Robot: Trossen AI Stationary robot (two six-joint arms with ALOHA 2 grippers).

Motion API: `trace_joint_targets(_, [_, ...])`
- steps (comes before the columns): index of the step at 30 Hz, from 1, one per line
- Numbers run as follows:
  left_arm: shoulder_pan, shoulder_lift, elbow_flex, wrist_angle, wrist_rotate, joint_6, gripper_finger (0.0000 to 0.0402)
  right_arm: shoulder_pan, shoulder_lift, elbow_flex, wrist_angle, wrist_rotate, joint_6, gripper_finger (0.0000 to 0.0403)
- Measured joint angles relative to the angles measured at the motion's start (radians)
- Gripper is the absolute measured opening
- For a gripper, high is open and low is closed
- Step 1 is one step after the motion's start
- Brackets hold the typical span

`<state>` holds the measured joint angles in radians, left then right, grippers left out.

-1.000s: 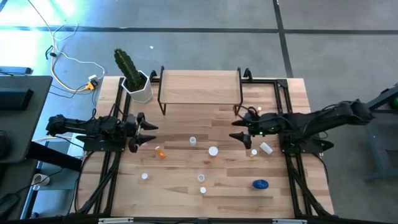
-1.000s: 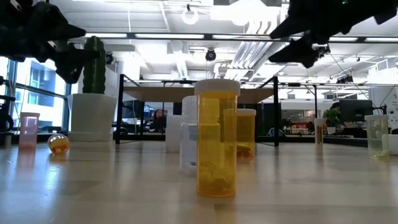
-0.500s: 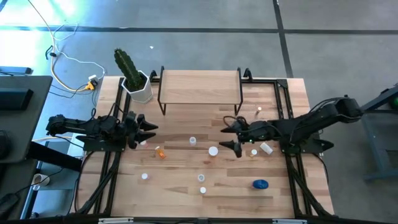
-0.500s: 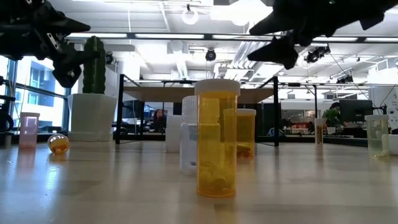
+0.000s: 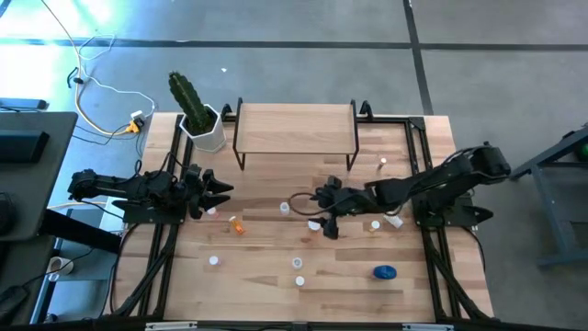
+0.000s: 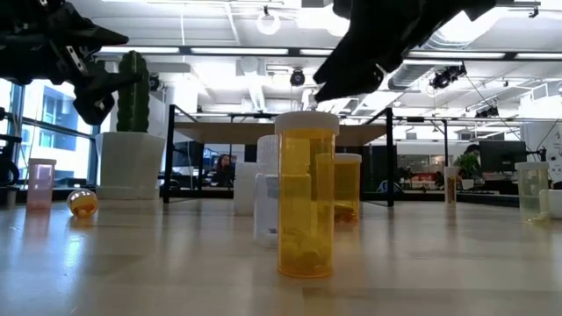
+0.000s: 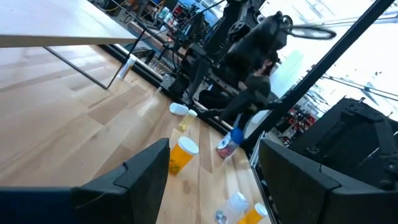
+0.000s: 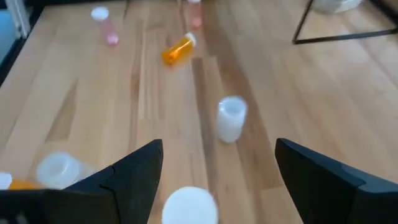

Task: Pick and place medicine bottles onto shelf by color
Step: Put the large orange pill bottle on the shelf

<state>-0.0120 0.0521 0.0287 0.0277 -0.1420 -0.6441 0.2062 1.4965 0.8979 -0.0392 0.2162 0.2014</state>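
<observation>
We note the right gripper (image 5: 317, 213) spread open, holding nothing, over mid-table above a white-capped bottle (image 5: 315, 223), the left gripper (image 5: 220, 193) open and empty near the table's left edge, the shelf (image 5: 296, 128) bare at the far edge.

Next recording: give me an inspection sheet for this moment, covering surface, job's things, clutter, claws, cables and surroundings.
Surface: wood-plank table, bottles scattered over it.
Job's things: shelf bare; orange bottle and a white bottle at the right on their sides; blue bottle near the front; other small bottles standing.
Clutter: cactus pot beside the shelf.
Claws: right claw open, reached over the white-capped bottle at mid-table; left claw open, at the table's left edge.
Cables: white cable on the floor.
Surroundings: grey floor; office room behind.
</observation>
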Motion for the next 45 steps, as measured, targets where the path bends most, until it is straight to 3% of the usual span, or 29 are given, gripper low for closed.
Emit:
trace_joint_targets(17, [0.0,0.0,0.0,-0.001,0.001,0.0,0.0236,0.004,0.138,0.006,-0.015,-0.073,0.051,0.03])
trace_joint_targets(37, [0.0,0.0,0.0,-0.004,0.001,0.001,0.0236,0.004,0.157,0.005,-0.083,-0.117,0.089,0.03])
trace_joint_targets(45, [0.0,0.0,0.0,-0.007,0.001,0.001,0.0236,0.004,0.194,0.004,-0.058,-0.154,0.124,0.0267])
